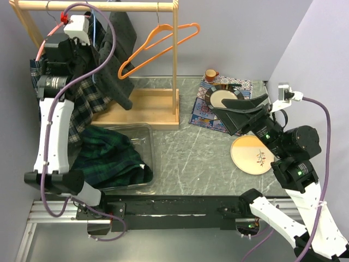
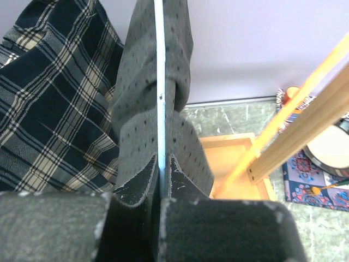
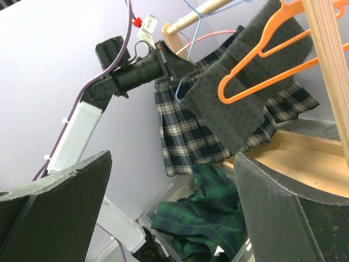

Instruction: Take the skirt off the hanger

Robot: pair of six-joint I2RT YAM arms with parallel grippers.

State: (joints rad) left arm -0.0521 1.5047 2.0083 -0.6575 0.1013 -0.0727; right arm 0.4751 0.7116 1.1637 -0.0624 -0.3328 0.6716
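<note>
a grey marbled table (image 1: pixel 202 158) sits between lilac walls. the left gripper (image 2: pixel 161 188) is clenched on the blue hanger (image 2: pixel 159 87) carrying the grey skirt (image 1: pixel 121 52) at ten o'clock, its hook hidden. the right gripper (image 1: pixel 240 112) is released at three o'clock.

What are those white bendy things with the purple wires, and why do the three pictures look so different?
They are two robot arms, each ending in a two-finger pincher. One picture is taken from above. The other two come from small cameras riding on each arm's wrist, so they look along the fingers.

The left gripper is up at the wooden rack and has pinched shut on a thin blue hanger carrying the grey dotted skirt. A navy plaid skirt hangs beside it, and an orange hanger hangs bare.

The right gripper is open, holding nothing, above a dark plate on a patterned mat.

Also on the table: a clear bin with a green plaid skirt inside, a tan plate, and a small cup.
</note>
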